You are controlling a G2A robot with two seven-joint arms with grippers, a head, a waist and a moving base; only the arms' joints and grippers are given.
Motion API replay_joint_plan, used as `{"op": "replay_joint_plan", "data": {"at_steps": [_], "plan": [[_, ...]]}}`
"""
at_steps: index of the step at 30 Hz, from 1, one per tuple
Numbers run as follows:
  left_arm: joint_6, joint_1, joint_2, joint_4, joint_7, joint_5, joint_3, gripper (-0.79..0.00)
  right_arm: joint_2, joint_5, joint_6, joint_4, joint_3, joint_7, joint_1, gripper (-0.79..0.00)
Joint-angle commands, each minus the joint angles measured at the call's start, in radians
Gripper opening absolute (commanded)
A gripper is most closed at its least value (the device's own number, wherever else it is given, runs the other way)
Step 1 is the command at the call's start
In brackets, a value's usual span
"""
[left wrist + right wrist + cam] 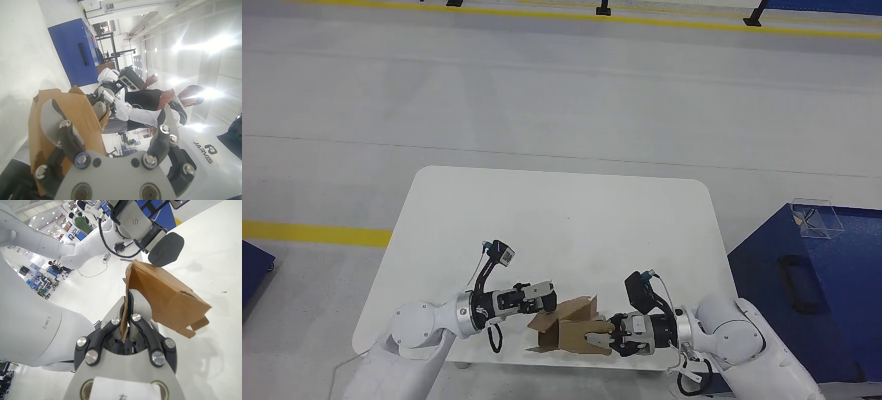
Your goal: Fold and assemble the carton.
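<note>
— What is there around you?

— There is one white counter (542, 200). To the right of it stands one blue cabinet (802, 300), and one clear box (814, 215) sits on top of it, well apart from my work. On the floor I count two yellow lines (312, 233), one to the left and one far behind.

— And the thing you work on?

— There is one carton (567, 328), brown and only half formed. It is at the near edge of the counter, between my two arms. Its long axis goes about left to right, a little slanted, with the right end farther. Which end is the open one, I cannot tell. I also cannot tell if it touches the counter.

— How are your tools?

— I have two. My right tool (594, 337) is narrow and pinches one flap (124, 321) at the right end of the carton. My left tool (545, 296) is spread wide. One finger (50, 113) of it lies against the cardboard at the left end, and the other finger (167, 121) is free in the air.

— Does something stand in the way?

— Only my own left finger, just beside the far upper edge of the carton.
</note>
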Motion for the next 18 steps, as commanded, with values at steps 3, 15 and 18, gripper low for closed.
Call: {"op": "replay_joint_plan", "data": {"at_steps": [3, 15, 18], "plan": [[0.000, 0.000, 0.000, 0.000, 0.000, 0.000, 0.000, 0.000, 0.000, 0.000, 0.000, 0.000, 0.000, 0.000, 0.000, -0.785], [0.030, 0.176, 0.042, -0.295, 0.255, 0.575, -0.144, 0.000, 0.018, -0.003, 0.022, -0.023, 0.081, -0.037, -0.016, -0.785], [0.044, 0.244, 0.051, -0.378, 0.285, 0.638, -0.187, 0.000, 0.026, 0.011, 0.028, -0.034, 0.113, -0.030, -0.024, -0.785]]}}
